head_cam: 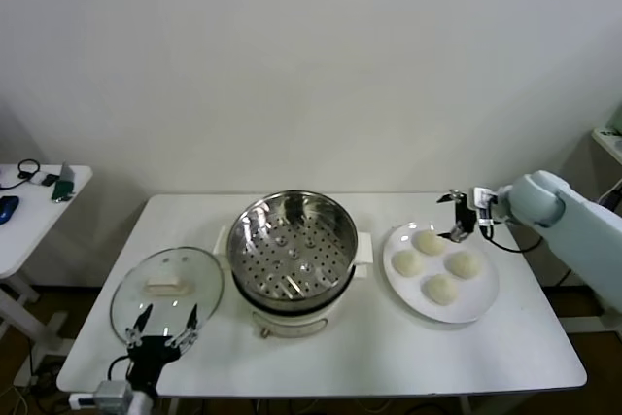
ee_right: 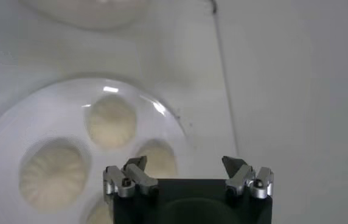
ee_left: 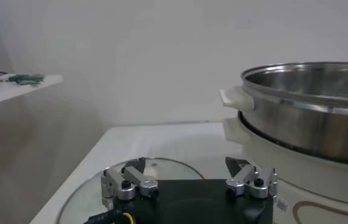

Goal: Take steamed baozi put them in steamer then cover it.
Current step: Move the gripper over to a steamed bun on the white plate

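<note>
The four steamed baozi lie on a white plate at the right of centre in the head view, none yet in the steamer, which stands open in the middle of the bench. The right gripper hovers just beyond the plate's far rim, at the upper right of the plate in the frame, its fingers spread wide and holding nothing. The bun at the far side of the plate is the nearest one to it, lying just below and a little to the left of the fingers in the head view; in the right wrist view the buns sit ahead of the spread right gripper, offset toward one finger and not centred in the gap. The buns are round, so no long axis constrains the grasp. The right arm is plainly the nearer one and looks set to take the first bun.

The cover rests flat on the bench at the lower left of the frame, beside the steamer. The left gripper waits at the cover's near edge, fingers also apart and empty, and is the closer arm to it.
</note>
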Robot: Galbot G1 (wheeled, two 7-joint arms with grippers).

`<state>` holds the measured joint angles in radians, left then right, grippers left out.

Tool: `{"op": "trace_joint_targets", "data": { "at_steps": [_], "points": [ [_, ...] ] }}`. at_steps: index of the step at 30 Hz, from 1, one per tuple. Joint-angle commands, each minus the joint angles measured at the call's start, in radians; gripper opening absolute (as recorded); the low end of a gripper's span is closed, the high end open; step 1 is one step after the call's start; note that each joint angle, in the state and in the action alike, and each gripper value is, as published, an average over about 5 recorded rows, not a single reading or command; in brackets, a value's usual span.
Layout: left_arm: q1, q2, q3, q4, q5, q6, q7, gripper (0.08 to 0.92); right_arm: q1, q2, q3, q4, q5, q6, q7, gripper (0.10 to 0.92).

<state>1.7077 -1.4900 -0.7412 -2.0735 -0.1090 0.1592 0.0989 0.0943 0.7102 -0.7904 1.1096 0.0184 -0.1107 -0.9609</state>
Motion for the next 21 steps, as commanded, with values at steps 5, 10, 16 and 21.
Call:
{"op": "trace_joint_targets", "data": {
  "at_steps": [5, 10, 16, 21],
  "points": [
    [0.016, 0.006, -0.018, -0.014, -0.011, -0.009, 0.007, 0.823, 0.161, 0.245, -0.245, -0.336, 0.010, 0.063, -0.155, 0.823],
    [0.018, 0.006, -0.029, -0.013, -0.021, -0.009, 0.006, 0.823, 0.108, 0.303, -0.200, -0.450, -0.048, 0.089, -0.152, 0.823],
    [0.023, 0.006, -0.033, -0.007, -0.024, -0.013, 0.006, 0.823, 0.064, 0.325, -0.156, -0.523, -0.096, 0.107, -0.148, 0.823],
    [0.022, 0.005, -0.031, 0.005, -0.023, -0.018, 0.006, 0.823, 0.033, 0.344, -0.110, -0.564, -0.118, 0.121, -0.128, 0.823]
  ]
}}
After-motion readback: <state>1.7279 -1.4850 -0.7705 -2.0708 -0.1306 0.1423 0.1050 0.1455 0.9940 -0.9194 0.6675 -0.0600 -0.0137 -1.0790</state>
